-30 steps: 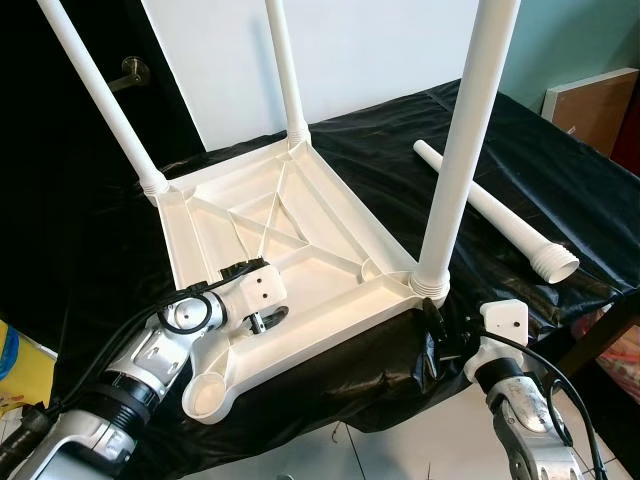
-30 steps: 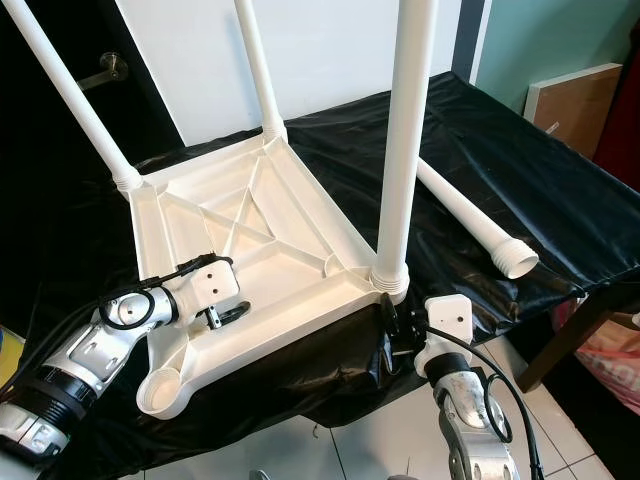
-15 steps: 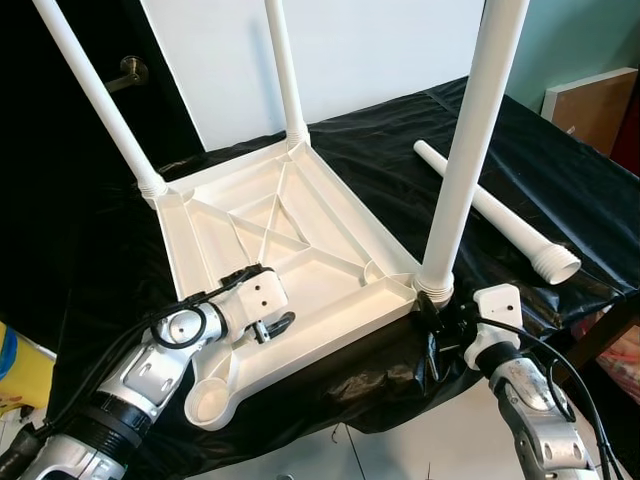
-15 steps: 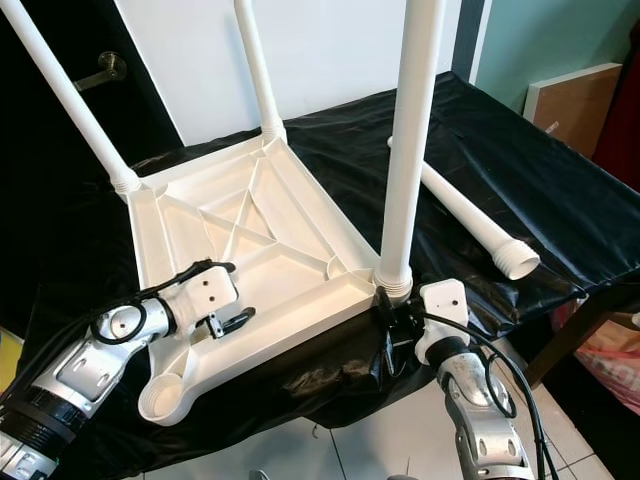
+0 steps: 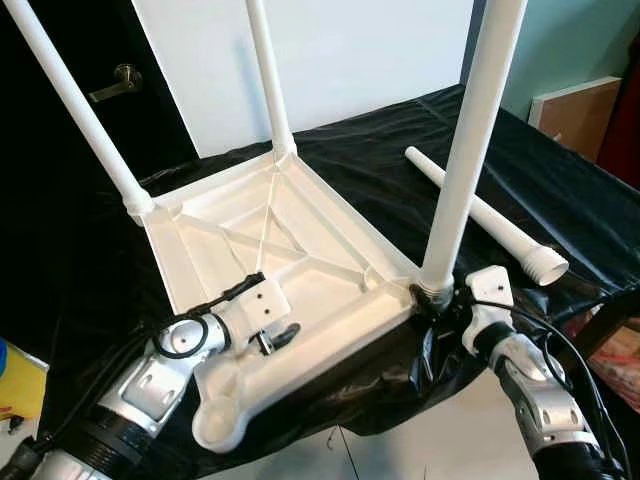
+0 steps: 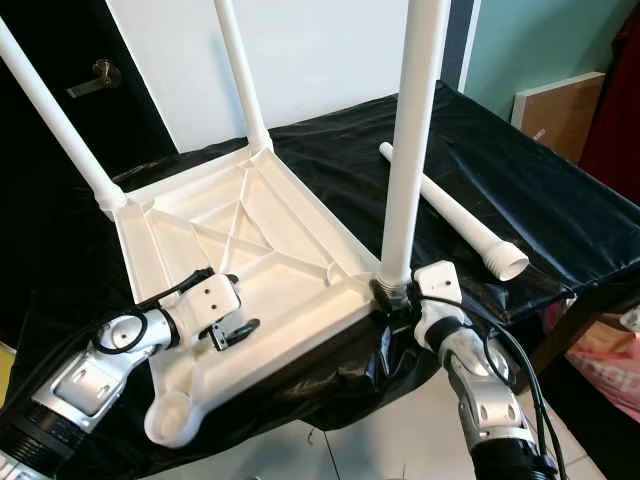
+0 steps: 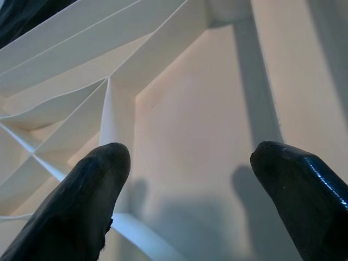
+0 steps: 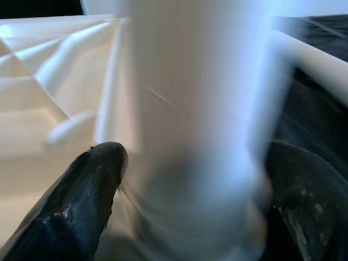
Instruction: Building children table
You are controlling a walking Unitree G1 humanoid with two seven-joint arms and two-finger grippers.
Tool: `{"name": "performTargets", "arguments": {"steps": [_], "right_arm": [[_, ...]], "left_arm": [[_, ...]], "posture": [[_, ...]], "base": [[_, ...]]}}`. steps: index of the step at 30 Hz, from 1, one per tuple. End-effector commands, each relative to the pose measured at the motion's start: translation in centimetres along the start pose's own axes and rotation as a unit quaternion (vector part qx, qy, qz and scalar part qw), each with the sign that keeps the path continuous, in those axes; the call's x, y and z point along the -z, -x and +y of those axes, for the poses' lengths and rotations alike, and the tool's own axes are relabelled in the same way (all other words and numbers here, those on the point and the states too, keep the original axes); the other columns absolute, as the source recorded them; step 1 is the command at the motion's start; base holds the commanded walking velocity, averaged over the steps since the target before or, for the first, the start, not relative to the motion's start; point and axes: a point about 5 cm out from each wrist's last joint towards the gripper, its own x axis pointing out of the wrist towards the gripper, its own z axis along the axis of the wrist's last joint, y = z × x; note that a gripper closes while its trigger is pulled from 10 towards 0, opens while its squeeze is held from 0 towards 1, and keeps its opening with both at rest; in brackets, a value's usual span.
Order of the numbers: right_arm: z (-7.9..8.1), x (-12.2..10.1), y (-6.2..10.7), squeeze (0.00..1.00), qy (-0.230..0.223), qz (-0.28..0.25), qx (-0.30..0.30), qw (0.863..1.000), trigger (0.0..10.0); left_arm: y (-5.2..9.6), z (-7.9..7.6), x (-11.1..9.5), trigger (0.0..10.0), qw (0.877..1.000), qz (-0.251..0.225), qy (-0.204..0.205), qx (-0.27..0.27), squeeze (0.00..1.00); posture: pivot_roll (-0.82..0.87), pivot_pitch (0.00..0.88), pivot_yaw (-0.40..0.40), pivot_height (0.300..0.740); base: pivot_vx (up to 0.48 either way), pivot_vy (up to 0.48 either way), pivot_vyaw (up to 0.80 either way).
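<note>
Right gripper: the right gripper (image 6: 392, 297) has closed in from below the table edge to the base of the near leg (image 6: 412, 150); in the right wrist view its fingers (image 8: 89, 185) bracket the leg's threaded collar, one on each side. Whether they pinch it or merely flank it cannot be told.
Left gripper: the left gripper (image 5: 277, 337) stays inside the upturned tabletop (image 5: 270, 250), fingers spread apart above the ribbed underside, holding nothing.
Task meaning: three legs stand in their corner sockets; the move to the near leg suggests tightening or checking that joint.
Remaining work: the empty socket (image 5: 217, 424) at the near corner, by the left arm, awaits the loose leg (image 5: 485, 215), which lies on the cloth well apart to the right.
Surface: black plastic sheet (image 5: 560, 160) draped over a table, wrinkled at the front edge.
Room: white wall, dark door with lever handle (image 5: 112, 82), teal wall, leaning board (image 5: 577, 110), tiled floor.
</note>
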Motion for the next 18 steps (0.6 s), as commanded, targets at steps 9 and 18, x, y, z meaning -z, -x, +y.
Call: {"name": "performTargets", "arguments": {"steps": [9,18], "right_arm": [[1.2,-0.6,-3.2,0.00,-0.025,-0.015,-0.031,0.999,10.0],[2.6,-1.4,-5.5,0.00,-0.048,-0.037,-0.042,0.997,10.0]], "left_arm": [[-1.9,-2.8,-0.5,10.0,0.995,-0.019,0.039,0.088,0.00],[-3.3,-3.3,-2.3,10.0,0.994,-0.040,0.050,0.087,0.00]], "posture": [[-0.11,0.000,0.082,0.740],[-0.11,0.000,0.073,0.740]], "base": [[0.000,0.000,0.00],[0.000,0.000,0.00]]}}
